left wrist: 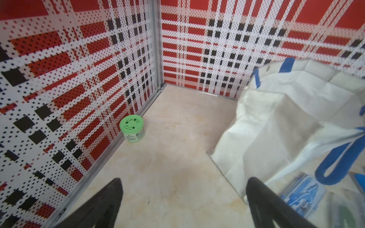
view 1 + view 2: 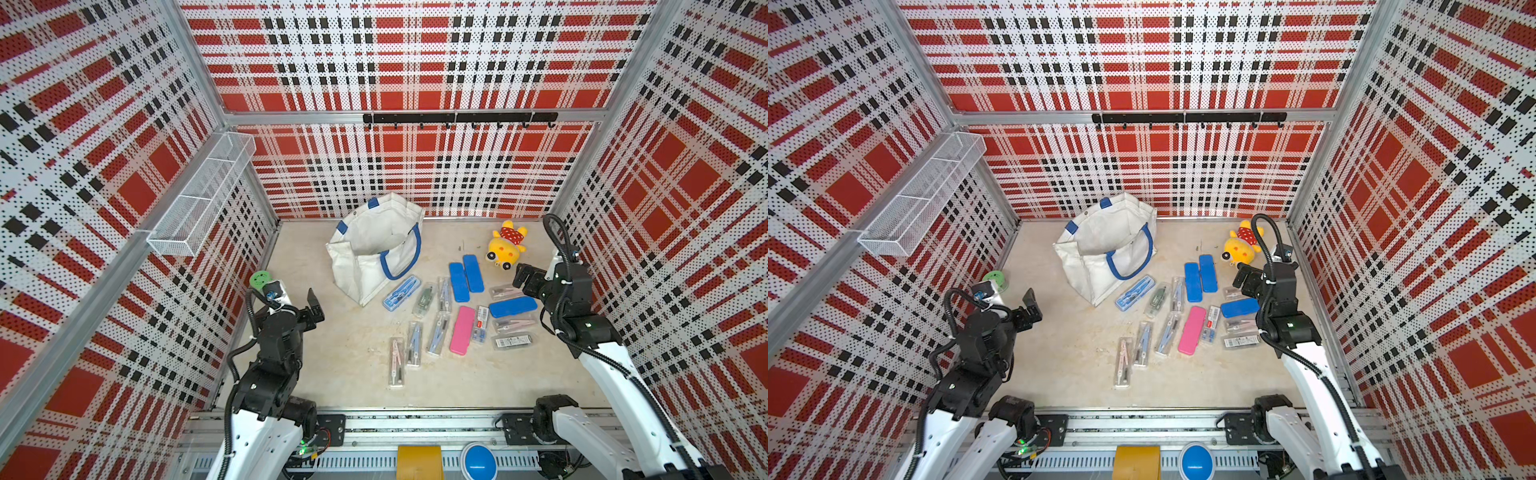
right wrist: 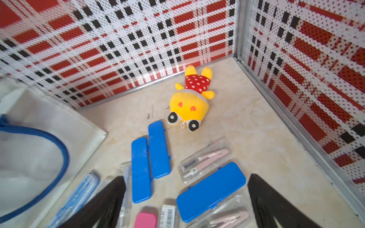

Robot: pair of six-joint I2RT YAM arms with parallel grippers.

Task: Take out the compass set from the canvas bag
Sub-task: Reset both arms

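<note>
The off-white canvas bag [image 2: 365, 266] [image 2: 1096, 270] with blue handles stands open at the back of the table; only canvas shows in its mouth. Several compass sets lie outside it. A clear-blue cased compass set [image 2: 401, 293] [image 2: 1135, 293] [image 1: 302, 195] rests against the bag's front. Others in clear packs [image 2: 414, 343] lie nearer. My left gripper [image 2: 314, 305] [image 2: 1032, 307] [image 1: 183, 179] hangs open and empty left of the bag [image 1: 276, 122]. My right gripper [image 2: 525, 276] [image 2: 1244, 276] [image 3: 186, 176] is open above a blue case [image 3: 211, 191], holding nothing.
A yellow plush toy [image 2: 507, 245] [image 3: 189, 102] lies at the back right. Blue cases [image 2: 465, 276] and a pink case [image 2: 462, 330] lie among the packs. A green jar [image 2: 261, 279] [image 1: 132, 128] stands by the left wall, under a white mesh shelf [image 2: 203, 195].
</note>
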